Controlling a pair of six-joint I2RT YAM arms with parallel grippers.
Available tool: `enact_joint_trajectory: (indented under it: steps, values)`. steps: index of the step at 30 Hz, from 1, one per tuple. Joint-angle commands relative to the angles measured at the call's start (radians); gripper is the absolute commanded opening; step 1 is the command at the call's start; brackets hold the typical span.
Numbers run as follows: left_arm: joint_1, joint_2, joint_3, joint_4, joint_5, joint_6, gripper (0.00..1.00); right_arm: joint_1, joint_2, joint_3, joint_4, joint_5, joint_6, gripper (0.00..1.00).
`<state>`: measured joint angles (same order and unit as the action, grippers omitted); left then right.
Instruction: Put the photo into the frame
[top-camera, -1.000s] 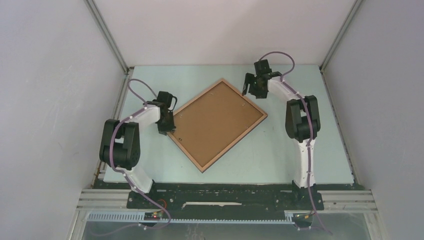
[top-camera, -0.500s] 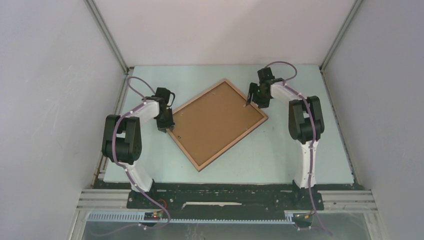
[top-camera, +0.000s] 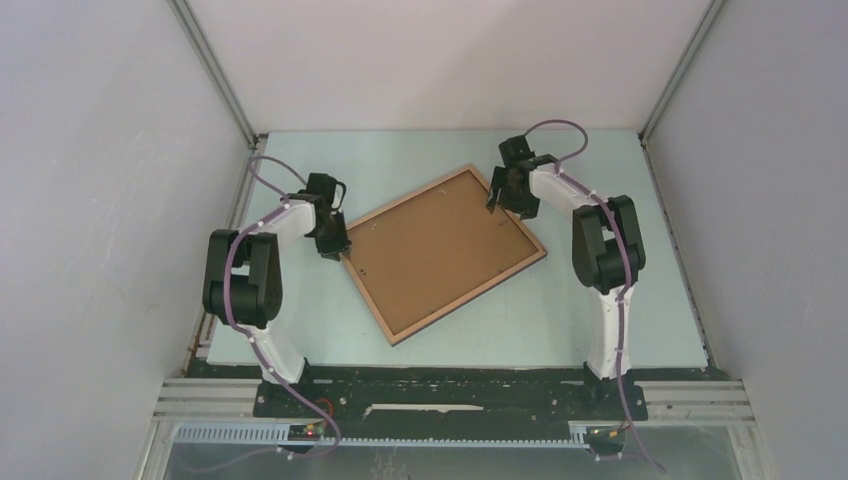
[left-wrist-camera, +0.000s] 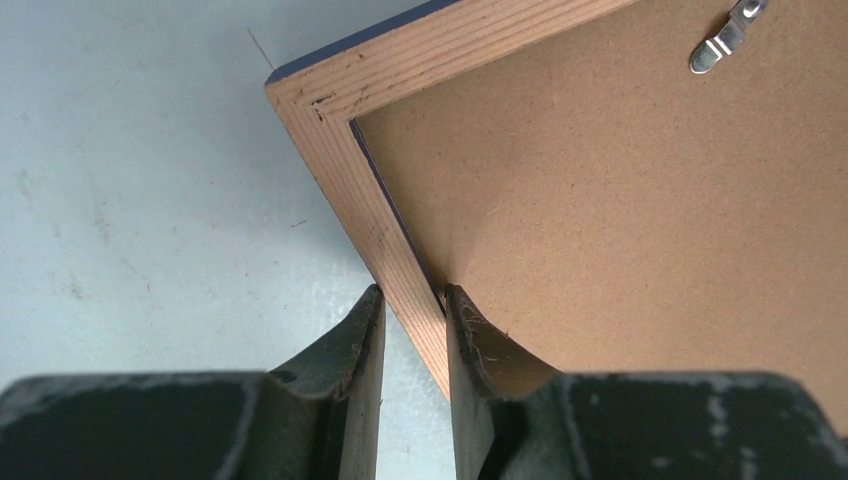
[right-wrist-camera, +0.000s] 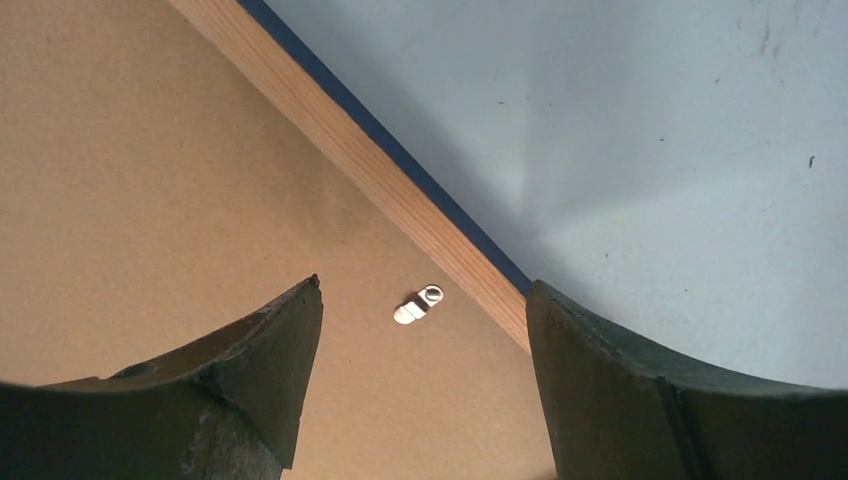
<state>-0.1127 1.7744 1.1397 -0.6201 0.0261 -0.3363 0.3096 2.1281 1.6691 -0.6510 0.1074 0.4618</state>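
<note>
Status: insertion appears largely done. The frame (top-camera: 470, 297) lies flat on the tabletop (top-camera: 560, 320), wood face up and skewed. The photo (top-camera: 445, 250) sits inside it with the brown back showing, so the print side is presumably down.

The left hand (left-wrist-camera: 412, 295) is clamped across the frame's rail near its left corner. The right hand (right-wrist-camera: 422, 283) has its fingers wide apart, holds nothing, and hovers above a small metal clip (right-wrist-camera: 418, 305) beside the far rail.

Outstanding, by my judgement: confirming full seating and possibly securing the clips. Whether they are fastened cannot be told.
</note>
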Motion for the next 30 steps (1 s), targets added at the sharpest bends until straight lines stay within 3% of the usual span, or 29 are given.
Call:
enact_joint_trajectory:
  steps: [1,6,13,30]
  values:
    - [-0.006,-0.020,0.011,0.038,0.059,-0.021,0.13,0.037,0.033,0.045,-0.062,0.095,0.016,0.80]
    - [0.000,-0.020,0.012,0.033,0.050,-0.022,0.13,0.034,0.038,0.053,-0.084,0.108,0.019,0.72]
    - [0.010,-0.017,0.014,0.028,0.039,-0.027,0.13,0.028,0.042,0.060,-0.115,0.090,-0.007,0.76]
    - [0.019,-0.011,0.014,0.026,0.041,-0.028,0.13,0.037,0.101,0.125,-0.200,0.079,-0.039,0.72]
